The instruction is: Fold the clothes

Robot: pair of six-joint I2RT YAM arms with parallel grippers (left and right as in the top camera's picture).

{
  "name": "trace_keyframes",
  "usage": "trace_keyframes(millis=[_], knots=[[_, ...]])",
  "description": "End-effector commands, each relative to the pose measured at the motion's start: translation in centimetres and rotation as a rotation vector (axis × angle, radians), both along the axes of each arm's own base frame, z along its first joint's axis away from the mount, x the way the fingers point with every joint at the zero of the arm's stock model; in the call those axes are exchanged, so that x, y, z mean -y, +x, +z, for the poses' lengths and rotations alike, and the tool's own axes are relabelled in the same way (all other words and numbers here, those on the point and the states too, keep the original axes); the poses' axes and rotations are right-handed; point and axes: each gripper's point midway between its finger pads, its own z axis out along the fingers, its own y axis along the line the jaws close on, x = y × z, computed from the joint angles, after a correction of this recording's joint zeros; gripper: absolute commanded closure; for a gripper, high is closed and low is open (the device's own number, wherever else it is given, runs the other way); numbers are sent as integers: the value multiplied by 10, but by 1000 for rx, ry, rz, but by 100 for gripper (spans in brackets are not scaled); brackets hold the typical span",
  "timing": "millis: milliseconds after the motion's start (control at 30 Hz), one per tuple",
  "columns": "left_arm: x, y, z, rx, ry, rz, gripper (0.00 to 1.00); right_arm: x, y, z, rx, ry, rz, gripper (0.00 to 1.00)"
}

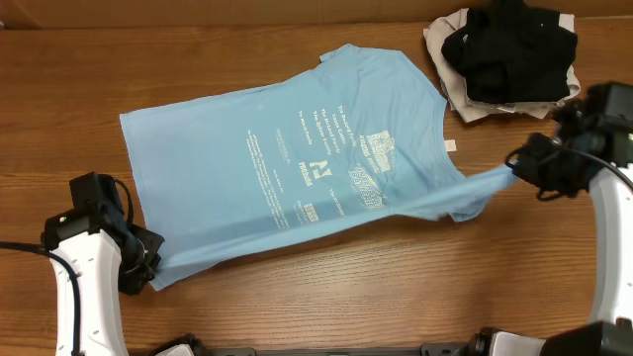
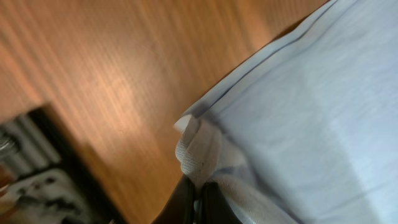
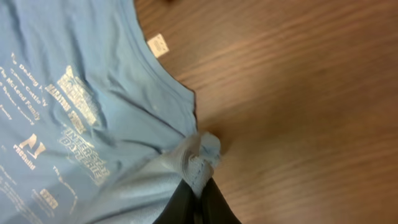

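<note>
Nearest, the left jaws are pinching the T-shirt (image 1: 287,148) by its hem; the right jaws are clamping, probably, a sleeve. Spread on the counter (image 1: 326,307), it is awaiting its first fold: both ends lifting together.

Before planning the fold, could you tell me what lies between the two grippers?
In the overhead view, the blue T-shirt spans the stretch: the left gripper pinches one end, the right gripper the other.
</note>
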Motion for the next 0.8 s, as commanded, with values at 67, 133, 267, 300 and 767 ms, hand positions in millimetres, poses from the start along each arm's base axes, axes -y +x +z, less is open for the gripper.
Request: trace_keyframes(millis=[67,133,267,300,767], knots=[[-14,17,-3,58,68,18,96,-18,31,-16,24,-14,74,96],[-18,24,-4,82,79,18,96,-22,39,-21,32,-16,89,96],[-22,33,-12,79,83,18,96,-26,58,-29,62,-22,110,96],[-23,33,-15,69,83,18,96,-27,62,-31,69,-24,113,96],[-41,61,-58,39,111,19,96,-46,99,-69,84,-20,179,96]])
